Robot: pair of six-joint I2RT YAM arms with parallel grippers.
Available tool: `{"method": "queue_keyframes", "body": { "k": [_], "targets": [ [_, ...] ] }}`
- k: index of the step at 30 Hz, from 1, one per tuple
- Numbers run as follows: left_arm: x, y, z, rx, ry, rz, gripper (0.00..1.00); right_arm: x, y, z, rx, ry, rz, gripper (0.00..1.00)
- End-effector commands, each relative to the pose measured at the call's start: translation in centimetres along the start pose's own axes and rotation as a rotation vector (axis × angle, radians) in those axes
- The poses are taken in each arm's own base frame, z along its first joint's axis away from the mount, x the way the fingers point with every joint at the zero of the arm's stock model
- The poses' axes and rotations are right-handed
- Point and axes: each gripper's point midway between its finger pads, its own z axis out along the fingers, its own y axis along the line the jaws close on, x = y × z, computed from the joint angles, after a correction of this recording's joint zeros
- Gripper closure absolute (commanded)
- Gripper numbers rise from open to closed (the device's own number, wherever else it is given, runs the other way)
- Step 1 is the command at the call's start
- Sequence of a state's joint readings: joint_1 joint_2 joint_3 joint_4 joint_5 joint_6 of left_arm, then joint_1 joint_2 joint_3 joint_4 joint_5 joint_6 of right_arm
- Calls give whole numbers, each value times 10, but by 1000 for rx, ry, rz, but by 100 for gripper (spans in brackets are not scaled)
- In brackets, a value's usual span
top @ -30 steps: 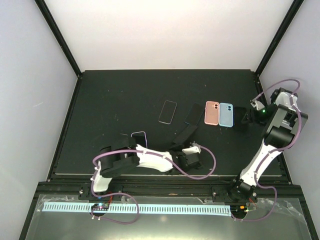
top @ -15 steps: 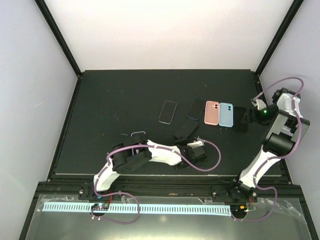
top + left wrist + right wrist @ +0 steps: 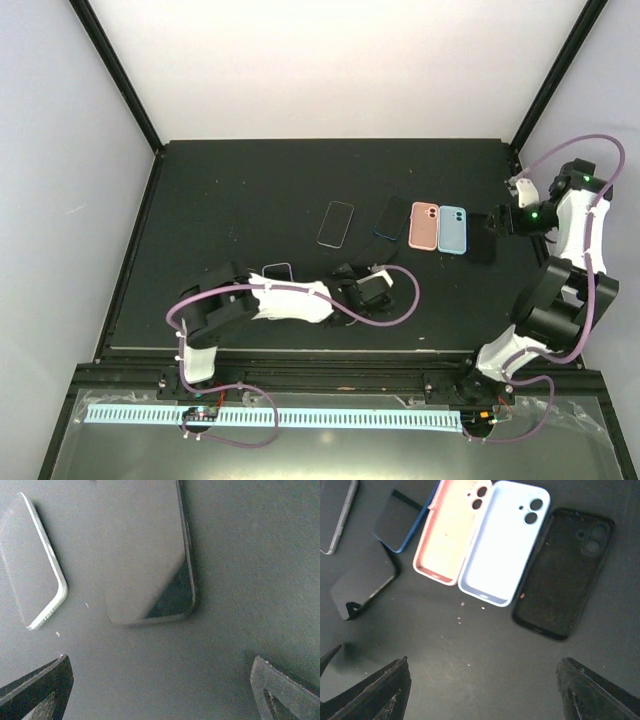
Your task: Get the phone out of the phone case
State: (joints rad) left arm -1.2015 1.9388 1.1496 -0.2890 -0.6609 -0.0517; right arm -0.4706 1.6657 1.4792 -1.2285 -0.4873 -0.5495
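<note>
On the left wrist feed, the left gripper [image 3: 160,665] is spread wide with nothing between its fingers, which show only as dark tips in the two lower corners. The phone [image 3: 150,565] lies flat on the black table [image 3: 230,190] straight ahead of that gap. Its near short end is just beyond the fingertips and touches neither of them, and its long sides run away from the gripper. I cannot tell from this feed whether a shell is on it. A clear case [image 3: 30,560] lies flat just beside the phone, not touching it.

I take the pink case [image 3: 452,530] as my mark. The phone sits near it, on the left arm's side and closer to the arm bases. The dark blue case [image 3: 402,522] lies between the two, resting against the pink case's edge on that same side. The clear case is further out that way. On the pink case's other side, the light blue case [image 3: 505,540] lies flush against it. The black case [image 3: 562,575] comes next, just beside the light blue one. All three have their camera cut-outs at the far end.

The right gripper [image 3: 482,662] hangs above the table past the black case, on the side away from the pink case. Its fingers are spread wide and hold nothing, and it is well apart from the phone.
</note>
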Motion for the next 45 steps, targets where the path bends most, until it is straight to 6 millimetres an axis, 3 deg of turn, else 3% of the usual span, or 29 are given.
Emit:
{"method": "queue_keyframes", "body": {
  "k": [1, 5, 11, 13, 14, 15, 22, 30, 40, 45],
  "targets": [
    [14, -7, -29, 218, 56, -138, 1, -12, 37, -21, -45, -77, -71, 19],
    [44, 21, -39, 190, 120, -312, 1, -17, 77, -17, -75, -136, -149, 19],
    [112, 81, -48, 23, 273, -650, 1, -17, 162, 8, -175, -246, -329, 18],
    [133, 96, -53, -18, 312, -740, 1, -24, 175, 10, -242, -350, -327, 16],
    [142, 101, -54, -29, 330, -788, 1, -24, 179, 12, -272, -382, -313, 8],
    [152, 106, -56, -33, 348, -832, 1, -23, 181, 17, -294, -400, -300, 1],
    [176, 114, -47, 54, 372, -1018, 1, -8, 178, 27, -276, -357, -317, 0],
    [170, 112, -20, 185, 400, -1078, 1, -9, 171, 22, -210, -365, -323, 0],
    [141, 120, 3, 237, 401, -1065, 1, -6, 168, 29, -216, -318, -315, 0],
    [154, 120, 11, 171, 513, -1053, 1, -3, 167, 34, -223, -296, -313, 0]
  ]
}}
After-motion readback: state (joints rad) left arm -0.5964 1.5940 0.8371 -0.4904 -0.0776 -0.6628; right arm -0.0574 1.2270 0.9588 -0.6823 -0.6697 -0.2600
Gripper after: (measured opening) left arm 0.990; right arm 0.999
